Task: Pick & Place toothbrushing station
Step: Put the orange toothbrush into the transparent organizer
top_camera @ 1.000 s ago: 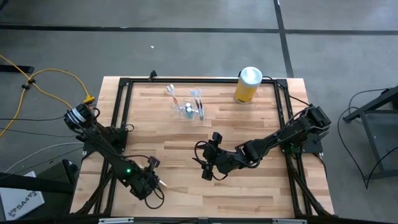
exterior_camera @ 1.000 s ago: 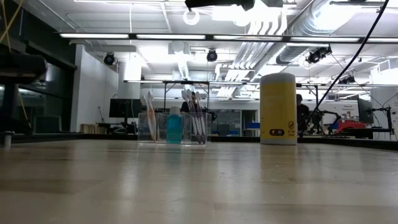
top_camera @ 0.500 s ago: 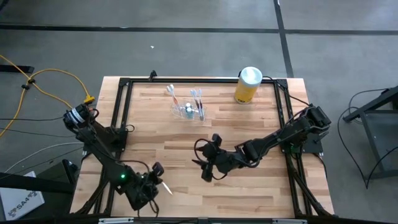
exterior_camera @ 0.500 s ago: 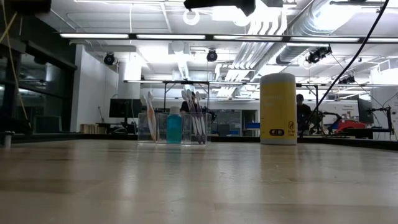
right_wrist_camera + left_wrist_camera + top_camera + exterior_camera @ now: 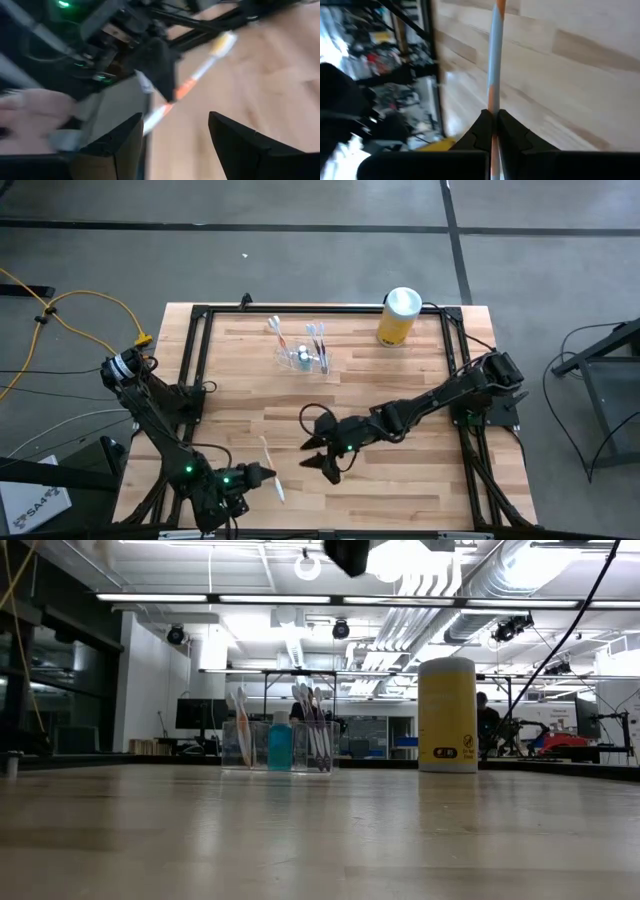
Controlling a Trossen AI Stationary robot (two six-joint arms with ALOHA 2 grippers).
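Note:
The toothbrushing station (image 5: 303, 358) is a clear holder with several brushes and a blue bottle, standing on its base at the table's far middle; the low view shows it too (image 5: 280, 745). My left gripper (image 5: 264, 476), near the table's front left, is shut on a white-and-orange toothbrush (image 5: 273, 472). My right gripper (image 5: 314, 456) hangs open just right of it, pointing at it, with nothing between its fingers (image 5: 235, 142). My left gripper pinches the toothbrush's handle (image 5: 492, 107) between its two shut fingers, about midway along it (image 5: 172, 95). The fingers come from the table's left and lie across the brush. The brush is lifted clear of the table, one end toward the far edge, one toward the near edge.
A yellow canister with a white lid (image 5: 400, 317) stands at the far right (image 5: 446, 715). A black frame (image 5: 195, 360) runs round the tabletop. Bare wood lies between the holder and the grippers.
My left gripper has risen and rolled, staying shut; the toothbrush has turned with it and now shows at full length from above. My right gripper has gone toward the table's left, closer to the brush, and stayed open.

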